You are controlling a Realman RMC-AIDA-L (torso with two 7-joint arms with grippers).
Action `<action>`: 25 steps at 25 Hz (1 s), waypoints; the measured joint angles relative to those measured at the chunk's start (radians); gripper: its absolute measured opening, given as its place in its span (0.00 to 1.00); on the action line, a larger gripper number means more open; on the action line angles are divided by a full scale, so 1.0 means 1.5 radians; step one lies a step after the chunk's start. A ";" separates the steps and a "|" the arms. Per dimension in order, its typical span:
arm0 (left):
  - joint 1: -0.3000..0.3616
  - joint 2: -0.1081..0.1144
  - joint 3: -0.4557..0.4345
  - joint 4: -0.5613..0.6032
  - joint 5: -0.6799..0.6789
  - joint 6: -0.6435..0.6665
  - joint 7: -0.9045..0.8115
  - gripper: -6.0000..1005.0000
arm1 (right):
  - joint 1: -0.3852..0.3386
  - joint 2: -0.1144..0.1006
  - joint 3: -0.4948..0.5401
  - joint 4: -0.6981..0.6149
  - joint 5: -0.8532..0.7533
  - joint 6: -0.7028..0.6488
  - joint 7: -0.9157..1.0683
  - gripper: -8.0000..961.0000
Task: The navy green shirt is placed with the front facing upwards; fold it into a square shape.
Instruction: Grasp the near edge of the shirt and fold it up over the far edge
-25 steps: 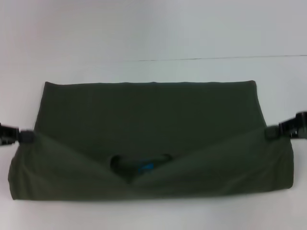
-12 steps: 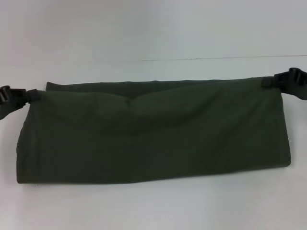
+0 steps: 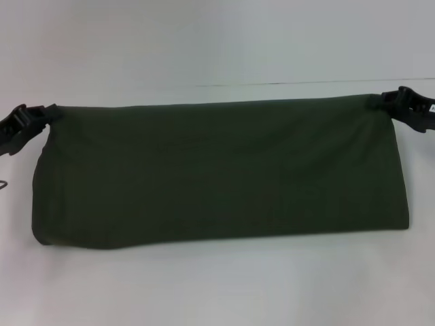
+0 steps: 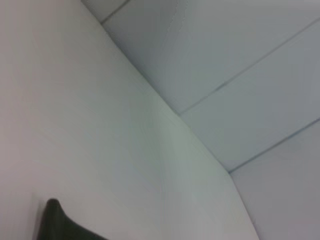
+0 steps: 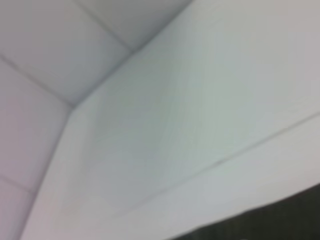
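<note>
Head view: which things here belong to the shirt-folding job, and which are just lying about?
Belongs to the job:
- shirt, folded into a wide band, plain green side up
- left gripper, gripping the shirt's far left corner
- right gripper, gripping its far right corner

Just lying about:
- nothing loose; only the white table beneath

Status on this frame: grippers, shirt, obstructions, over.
Left gripper and right gripper shut on far corners of dark olive-green cotton shirt. Shirt folded into wide band on white table. Nothing in the way.
</note>
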 joint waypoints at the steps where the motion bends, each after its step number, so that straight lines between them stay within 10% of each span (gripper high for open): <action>1: -0.002 -0.003 0.001 -0.006 -0.009 -0.013 0.008 0.06 | -0.002 0.000 0.000 0.006 0.014 0.005 -0.007 0.08; 25: -0.059 -0.064 0.003 -0.081 -0.114 -0.247 0.186 0.06 | 0.035 0.048 -0.008 0.087 0.112 0.204 -0.144 0.08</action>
